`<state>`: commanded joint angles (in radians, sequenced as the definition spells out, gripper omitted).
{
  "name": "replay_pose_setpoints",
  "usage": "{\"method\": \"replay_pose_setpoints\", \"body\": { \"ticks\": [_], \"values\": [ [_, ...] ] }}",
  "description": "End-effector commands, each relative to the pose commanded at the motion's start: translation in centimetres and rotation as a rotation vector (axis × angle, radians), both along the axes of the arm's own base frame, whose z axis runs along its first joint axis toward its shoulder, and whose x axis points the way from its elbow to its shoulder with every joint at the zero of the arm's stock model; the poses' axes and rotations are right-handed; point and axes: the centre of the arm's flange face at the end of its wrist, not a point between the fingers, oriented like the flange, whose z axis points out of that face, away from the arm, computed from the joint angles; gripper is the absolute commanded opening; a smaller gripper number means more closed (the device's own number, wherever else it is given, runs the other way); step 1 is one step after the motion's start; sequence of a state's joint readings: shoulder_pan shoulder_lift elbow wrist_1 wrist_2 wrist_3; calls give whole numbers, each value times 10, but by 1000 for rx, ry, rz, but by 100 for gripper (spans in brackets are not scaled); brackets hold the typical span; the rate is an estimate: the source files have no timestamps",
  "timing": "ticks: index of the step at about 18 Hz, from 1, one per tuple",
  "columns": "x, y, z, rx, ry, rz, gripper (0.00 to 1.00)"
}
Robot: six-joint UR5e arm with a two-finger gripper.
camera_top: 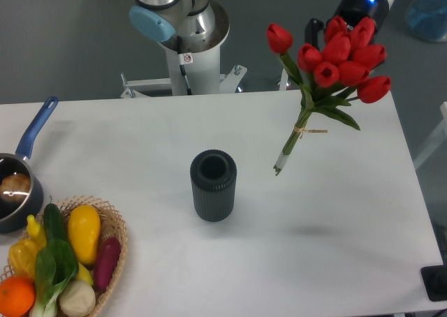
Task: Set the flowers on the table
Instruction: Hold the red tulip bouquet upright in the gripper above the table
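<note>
The flowers, a bunch of red tulips with green leaves and banded stems, hang tilted in the air over the right half of the white table. Their stem ends point down and to the left, clear of the tabletop, and a faint shadow lies on the table below them. My gripper comes in from the top right and holds the bunch near the blooms. Its fingers are mostly hidden behind the flower heads, with one black finger showing.
A dark ribbed cylindrical vase stands upright mid-table, left of the stem ends. A wicker basket of produce and a blue-handled saucepan sit at the left edge. The robot base stands behind the table. A black object lies at the lower right.
</note>
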<state>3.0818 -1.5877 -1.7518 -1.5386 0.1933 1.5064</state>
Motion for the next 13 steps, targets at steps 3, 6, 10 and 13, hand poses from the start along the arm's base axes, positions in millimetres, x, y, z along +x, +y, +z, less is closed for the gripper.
{"method": "replay_pose_setpoints", "body": {
  "ticks": [3, 6, 10, 13],
  "values": [
    [2, 0, -2, -1, -8, 0, 33],
    [3, -2, -4, 1, -14, 4, 33],
    [4, -2, -5, 0, -20, 4, 33],
    [4, -2, -4, 0, -23, 6, 33]
  ]
}}
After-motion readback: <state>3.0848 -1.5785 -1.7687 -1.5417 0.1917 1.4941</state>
